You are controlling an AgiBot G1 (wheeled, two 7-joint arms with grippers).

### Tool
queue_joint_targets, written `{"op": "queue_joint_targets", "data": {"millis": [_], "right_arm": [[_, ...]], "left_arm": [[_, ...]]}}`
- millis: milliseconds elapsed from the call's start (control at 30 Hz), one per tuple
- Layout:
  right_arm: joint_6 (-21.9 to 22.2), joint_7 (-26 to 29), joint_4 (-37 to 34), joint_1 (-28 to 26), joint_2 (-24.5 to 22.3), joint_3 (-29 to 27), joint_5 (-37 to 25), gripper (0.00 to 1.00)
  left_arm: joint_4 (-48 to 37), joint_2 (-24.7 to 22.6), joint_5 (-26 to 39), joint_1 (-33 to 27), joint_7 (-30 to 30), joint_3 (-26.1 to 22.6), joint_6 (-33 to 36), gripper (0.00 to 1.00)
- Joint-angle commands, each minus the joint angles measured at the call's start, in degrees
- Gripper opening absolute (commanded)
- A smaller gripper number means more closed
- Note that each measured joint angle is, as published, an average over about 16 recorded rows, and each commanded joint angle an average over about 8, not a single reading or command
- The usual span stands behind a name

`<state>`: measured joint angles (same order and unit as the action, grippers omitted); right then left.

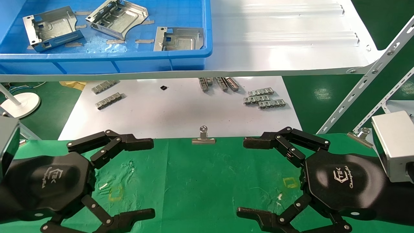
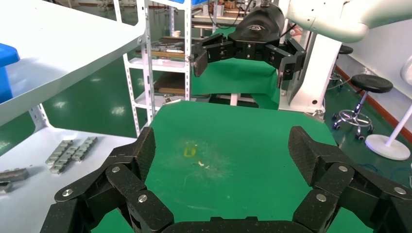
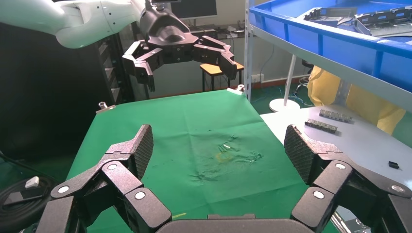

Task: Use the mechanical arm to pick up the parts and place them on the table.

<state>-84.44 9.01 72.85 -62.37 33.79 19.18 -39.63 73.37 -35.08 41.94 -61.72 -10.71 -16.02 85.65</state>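
Note:
Three silver sheet-metal parts lie in a blue bin point(image 1: 181, 58) on the white shelf: one at left point(image 1: 51, 28), one in the middle point(image 1: 118, 17), one at right point(image 1: 179, 39). My left gripper point(image 1: 147, 178) is open and empty above the green cloth table point(image 1: 200, 181), at its left. My right gripper point(image 1: 245, 176) is open and empty at the table's right. The two face each other. The left wrist view shows its open fingers point(image 2: 141, 153) over bare cloth; the right wrist view shows its open fingers point(image 3: 141, 148) likewise.
The white shelf point(image 1: 284, 38) overhangs a white sheet point(image 1: 181, 110) holding small grey segmented strips point(image 1: 263, 98). A binder clip point(image 1: 203, 137) holds the cloth's far edge, another point(image 1: 360, 134) at right. Yellow squares point(image 1: 115, 193) mark the cloth. Slanted shelf braces point(image 1: 365, 81) stand at right.

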Motion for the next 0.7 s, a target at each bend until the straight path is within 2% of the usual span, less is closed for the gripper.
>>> {"op": "queue_joint_targets", "data": {"millis": [33, 700], "right_arm": [[0.0, 0.0, 0.0, 0.0, 0.0, 0.0, 0.0, 1.0], [0.0, 0.0, 0.0, 0.0, 0.0, 0.0, 0.0, 1.0]], "left_arm": [[0.0, 0.0, 0.0, 0.0, 0.0, 0.0, 0.0, 1.0], [0.0, 0.0, 0.0, 0.0, 0.0, 0.0, 0.0, 1.0]]}}
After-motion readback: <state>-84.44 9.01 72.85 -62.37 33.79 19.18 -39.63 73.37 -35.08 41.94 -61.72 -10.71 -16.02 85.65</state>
